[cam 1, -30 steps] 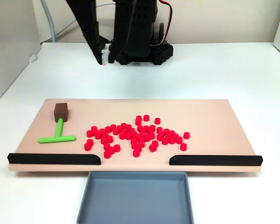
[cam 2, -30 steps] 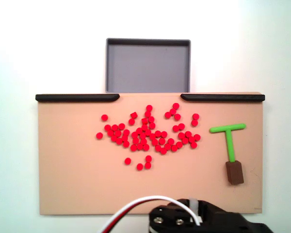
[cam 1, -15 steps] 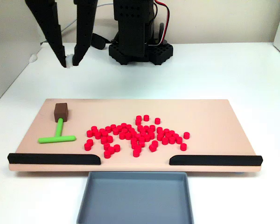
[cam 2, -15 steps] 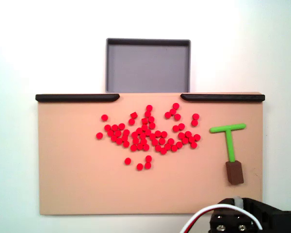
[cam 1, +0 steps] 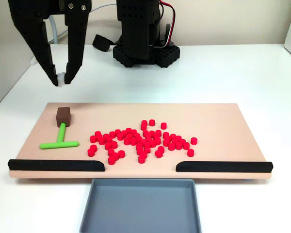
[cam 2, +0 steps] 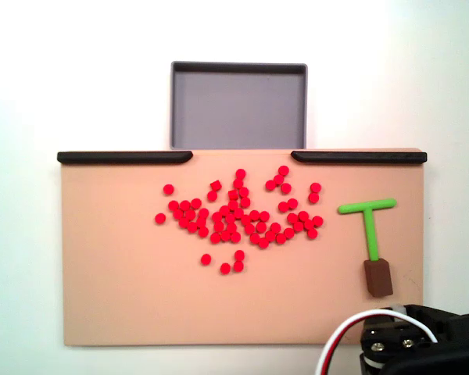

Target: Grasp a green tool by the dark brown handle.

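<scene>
The gripper (cam 1: 59,81) has swung closer, fingers closed and empty, above the dark brown handle (cam 1: 63,116) of the green tool (cam 1: 59,141).

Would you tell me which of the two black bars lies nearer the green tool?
The black bar on the front view's left, just below the green tool; the other bar sits far right.

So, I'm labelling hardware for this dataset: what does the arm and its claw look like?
The arm is matte black plastic with a perforated base. The claw has two long tapering black fingers, both with whitish tips. Red, black and white cables run along it.
</scene>
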Robot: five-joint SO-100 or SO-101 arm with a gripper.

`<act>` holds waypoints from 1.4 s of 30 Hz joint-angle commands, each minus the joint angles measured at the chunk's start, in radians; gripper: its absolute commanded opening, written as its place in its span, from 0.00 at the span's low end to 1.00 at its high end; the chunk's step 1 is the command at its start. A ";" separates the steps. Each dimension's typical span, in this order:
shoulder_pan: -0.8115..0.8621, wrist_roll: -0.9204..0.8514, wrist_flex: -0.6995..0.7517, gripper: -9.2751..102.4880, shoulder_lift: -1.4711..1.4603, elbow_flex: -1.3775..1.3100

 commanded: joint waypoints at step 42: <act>0.014 0.028 -0.150 0.23 -0.120 -0.034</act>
